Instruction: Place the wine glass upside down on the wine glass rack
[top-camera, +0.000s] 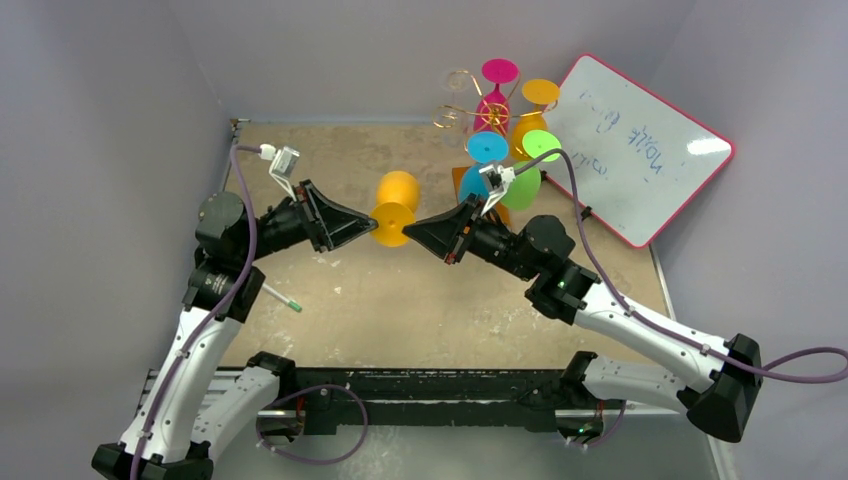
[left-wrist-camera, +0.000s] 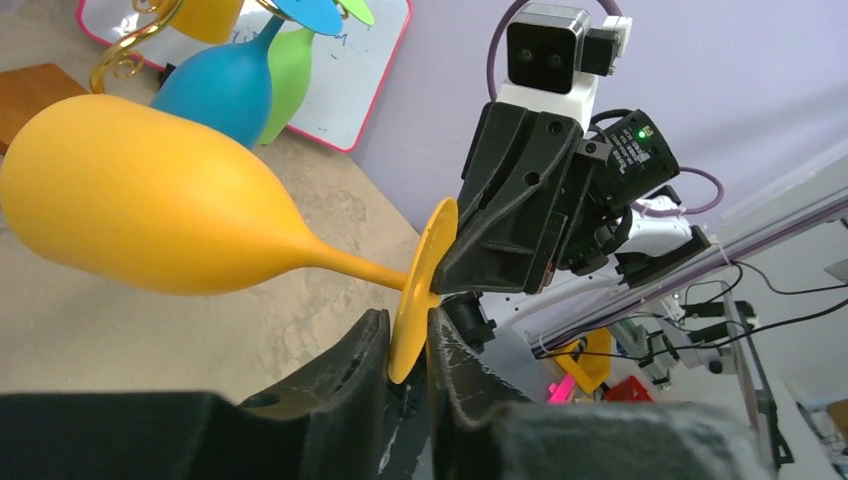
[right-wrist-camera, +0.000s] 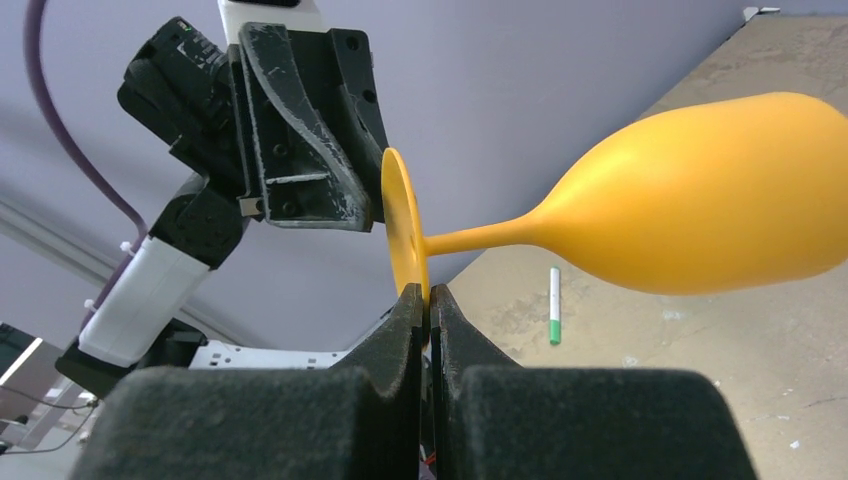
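Got the orange wine glass held at a slant in mid-air over the middle of the desk, bowl pointing down and far, foot pointing up and near. Not on the wine glass rack yet: well apart from it, off to its near left. Tight clamp from the right pincer on the rim of the foot, fingers pressed flat against the disc with no gap showing. Opposite it, the left pincer straddling the same foot rim, jaws narrow with barely any room either side; can't tell about a real pinch there. Other coloured glasses hanging feet-up on the rack at the far right, pink-framed whiteboard just right of that. Green-capped marker lying on the desk by the left arm.
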